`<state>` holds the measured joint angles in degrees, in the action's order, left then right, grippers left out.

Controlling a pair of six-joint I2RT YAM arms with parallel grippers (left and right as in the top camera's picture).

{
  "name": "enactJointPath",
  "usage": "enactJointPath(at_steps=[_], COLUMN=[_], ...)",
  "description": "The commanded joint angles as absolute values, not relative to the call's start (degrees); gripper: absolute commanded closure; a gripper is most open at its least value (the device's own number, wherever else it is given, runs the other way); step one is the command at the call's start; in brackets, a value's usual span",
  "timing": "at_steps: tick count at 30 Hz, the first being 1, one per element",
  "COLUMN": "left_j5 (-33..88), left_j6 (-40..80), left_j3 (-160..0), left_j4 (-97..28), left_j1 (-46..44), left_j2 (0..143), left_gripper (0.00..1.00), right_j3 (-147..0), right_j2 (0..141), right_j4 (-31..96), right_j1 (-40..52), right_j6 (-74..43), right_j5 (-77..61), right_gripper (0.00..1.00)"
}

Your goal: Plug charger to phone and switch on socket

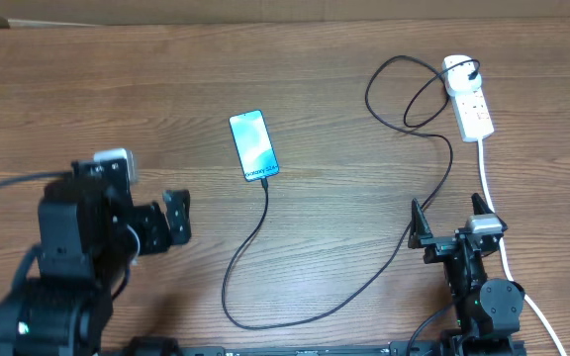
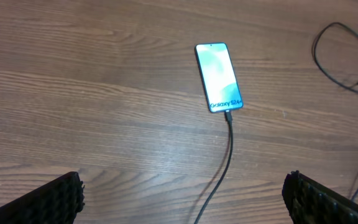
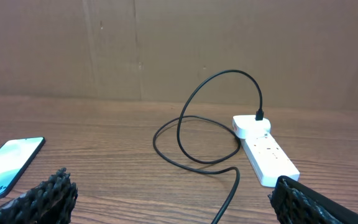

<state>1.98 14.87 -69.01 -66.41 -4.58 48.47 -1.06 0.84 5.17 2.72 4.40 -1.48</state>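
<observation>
The phone (image 1: 253, 146) lies screen-up on the wooden table, its teal screen lit with "Galaxy S24" text; it also shows in the left wrist view (image 2: 219, 77) and at the left edge of the right wrist view (image 3: 8, 167). The charger (image 1: 295, 307), a long thin black cable, runs from the phone's near end (image 2: 228, 116), loops forward and right, and coils up to the socket (image 1: 468, 99), a white power strip at the back right (image 3: 263, 149). My left gripper (image 1: 173, 220) is open and empty, near left of the phone. My right gripper (image 1: 450, 222) is open and empty, in front of the socket.
The socket's thick white cord (image 1: 491, 203) runs toward me past the right gripper. A brown cardboard wall (image 3: 179, 43) stands behind the table. The black cable's loop (image 3: 197, 134) lies left of the socket.
</observation>
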Motion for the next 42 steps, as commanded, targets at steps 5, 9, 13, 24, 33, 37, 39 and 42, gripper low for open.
enactJointPath(at_steps=[5, 9, 13, 24, 33, 37, 39, 42], left_j5=[3.2, 3.4, 4.6, 4.5, 4.5, 3.8, 3.4, 3.2], left_j6=[12.0, 11.6, 11.7, 14.3, 14.3, 14.1, 14.1, 14.1], left_j3=[-59.2, -52.2, -45.6, -31.5, -21.1, -17.6, -16.2, -14.0], left_j4=[-61.2, -55.4, -47.8, -35.0, -23.5, -19.8, -18.1, -15.4], left_j1=[-2.7, -2.6, -2.6, -2.6, -2.6, -2.6, -2.6, -2.5], left_j2=[38.4, 33.4, 29.8, 19.0, 11.0, 7.8, 6.8, 5.2], left_gripper=[0.0, 0.01, 0.0, 0.01, 0.01, 0.01, 0.0, 0.0], right_j3=[-0.5, -0.5, -0.5, -0.5, -0.5, -0.5, -0.5, -0.5], right_j2=[0.2, 0.2, 0.2, 0.2, 0.2, 0.2, 0.2, 0.2], right_j4=[4.8, 4.8, 4.8, 4.8, 4.8, 4.8, 4.8, 4.8], right_j1=[3.0, 3.0, 3.0, 3.0, 3.0, 3.0, 3.0, 3.0], right_j6=[4.6, 4.6, 4.6, 4.6, 4.6, 4.5, 4.6, 4.5], right_j5=[-1.3, -1.3, -1.3, -1.3, -1.3, -1.3, -1.3, -1.3], right_gripper=[0.0, 0.0, 0.0, 0.0, 0.0, 0.0, 0.0, 0.0])
